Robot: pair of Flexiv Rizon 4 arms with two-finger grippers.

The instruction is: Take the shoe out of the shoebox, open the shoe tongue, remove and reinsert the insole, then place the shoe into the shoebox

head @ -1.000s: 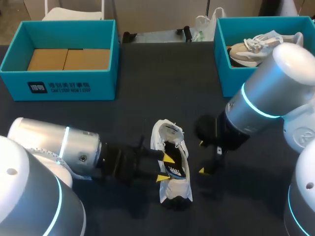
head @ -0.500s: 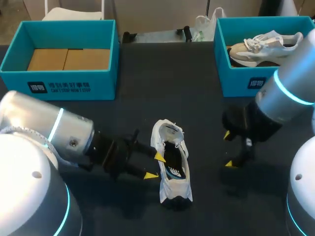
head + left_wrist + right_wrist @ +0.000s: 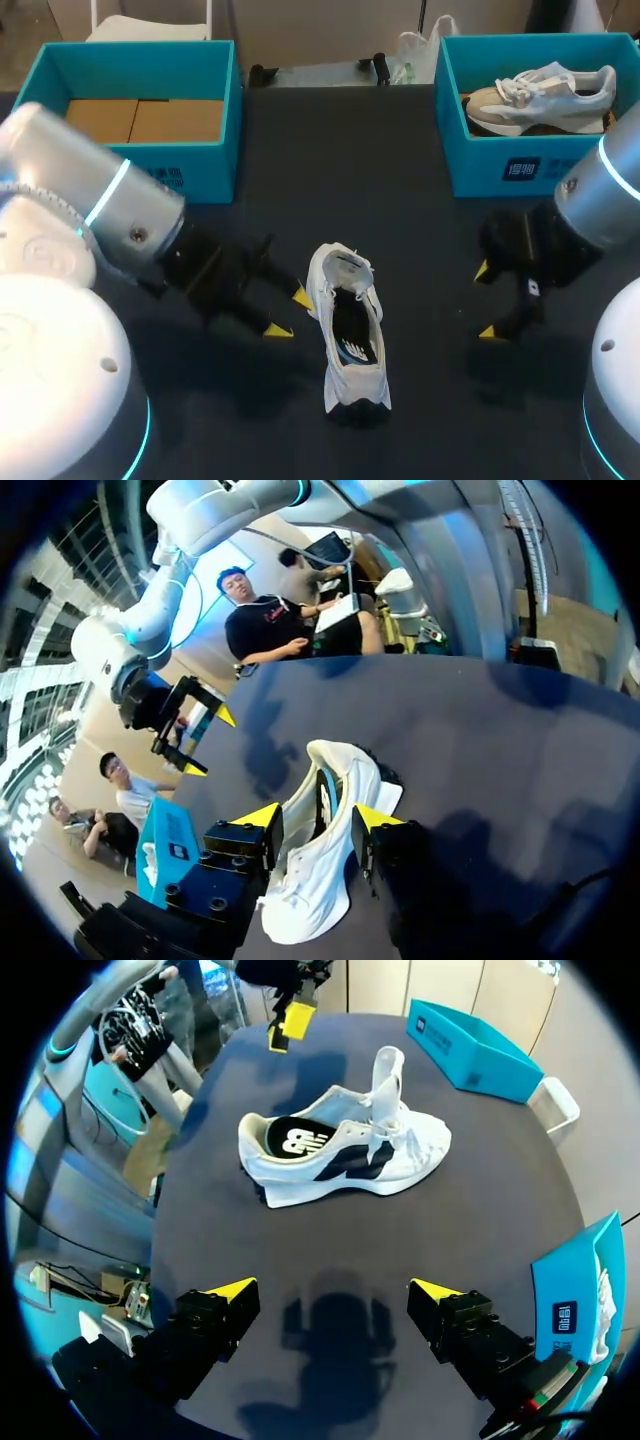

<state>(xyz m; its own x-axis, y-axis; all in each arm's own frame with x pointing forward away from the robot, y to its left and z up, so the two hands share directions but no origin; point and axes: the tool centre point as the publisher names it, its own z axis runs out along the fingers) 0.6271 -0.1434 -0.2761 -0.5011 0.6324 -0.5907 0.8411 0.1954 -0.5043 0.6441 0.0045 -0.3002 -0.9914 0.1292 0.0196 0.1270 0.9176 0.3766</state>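
Left claw [image 3: 289,313] and right claw [image 3: 487,301], both released, flank the white shoe [image 3: 352,325].

Dark matte table [image 3: 380,190], soft shadows, even light.

Dark matte surface [image 3: 400,230]. Far right corner: open teal rectangular cardboard box [image 3: 480,170] holding a beige-and-white laced sneaker [image 3: 535,95] lying on its side. Far left: two flat brown cardboard panels [image 3: 165,120], side by side, lining the floor of the teal shoebox [image 3: 140,70].
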